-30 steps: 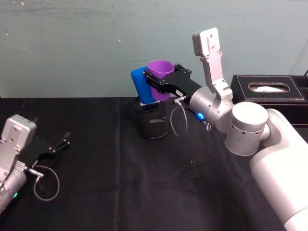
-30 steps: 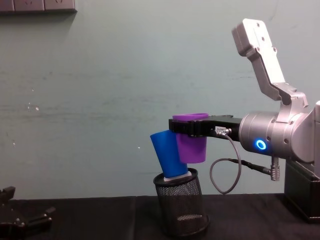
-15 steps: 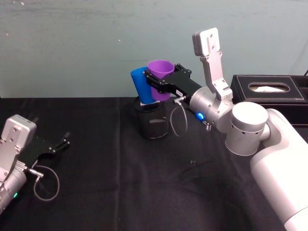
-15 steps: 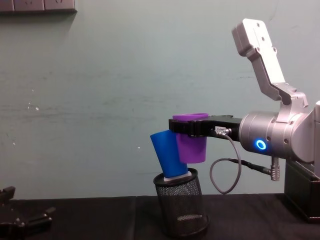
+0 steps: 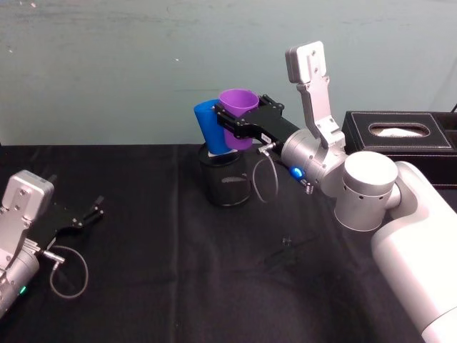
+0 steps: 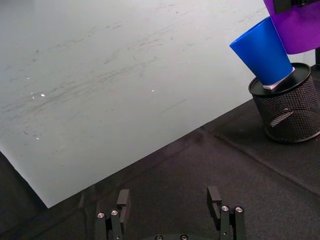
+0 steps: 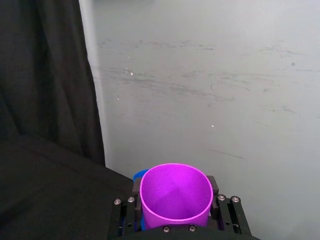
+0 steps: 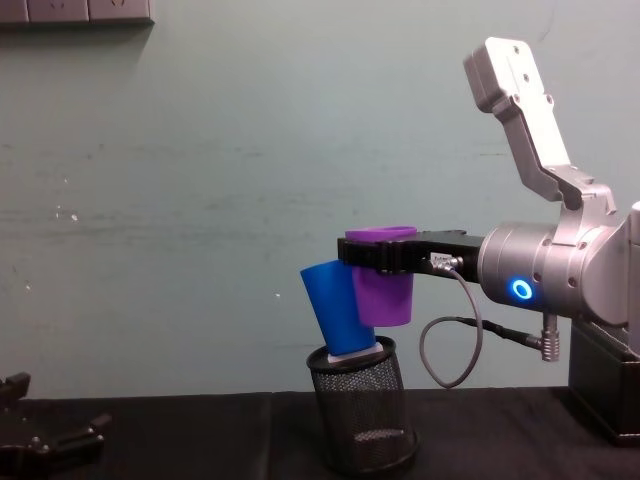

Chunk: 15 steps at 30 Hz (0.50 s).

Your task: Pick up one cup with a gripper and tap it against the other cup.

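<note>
Right gripper (image 5: 237, 130) has its jaws clamped on the purple cup (image 5: 238, 106), upright in mid-air, its side touching the blue cup (image 5: 208, 125), which leans tilted from the black mesh pen holder (image 5: 227, 184). Left gripper (image 5: 87, 214) hovers over the table (image 5: 178, 286), jaws apart.

No change: left pincer (image 5: 95, 206) stayed in place.

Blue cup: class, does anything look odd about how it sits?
Yes. The blue cup leans tilted, its lower end perched in the top of the mesh pen holder, not on the table. The right claw holds the purple cup against its side. The left claw idles, open.
</note>
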### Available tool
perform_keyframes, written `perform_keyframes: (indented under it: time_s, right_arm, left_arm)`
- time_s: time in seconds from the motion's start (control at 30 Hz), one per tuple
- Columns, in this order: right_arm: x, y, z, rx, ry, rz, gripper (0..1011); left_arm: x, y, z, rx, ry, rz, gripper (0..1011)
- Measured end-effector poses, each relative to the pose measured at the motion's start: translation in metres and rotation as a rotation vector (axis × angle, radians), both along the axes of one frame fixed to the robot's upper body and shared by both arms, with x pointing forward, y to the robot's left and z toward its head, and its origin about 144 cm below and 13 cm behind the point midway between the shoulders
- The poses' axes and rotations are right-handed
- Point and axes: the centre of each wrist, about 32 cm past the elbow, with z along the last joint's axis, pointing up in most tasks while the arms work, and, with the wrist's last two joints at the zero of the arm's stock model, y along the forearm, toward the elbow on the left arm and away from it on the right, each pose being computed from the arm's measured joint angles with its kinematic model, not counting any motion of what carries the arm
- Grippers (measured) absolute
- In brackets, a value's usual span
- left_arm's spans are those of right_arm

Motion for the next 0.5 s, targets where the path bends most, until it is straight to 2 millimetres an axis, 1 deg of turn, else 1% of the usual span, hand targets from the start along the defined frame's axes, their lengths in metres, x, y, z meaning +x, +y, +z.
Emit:
perform_keyframes:
  time_s: [0.5]
  right_arm:
    - [0.0000,0.0000,0.0000,0.000,0.000,0.000,735]
  left_arm:
    - [0.0000,0.0000,0.0000,0.000,0.000,0.000,1000]
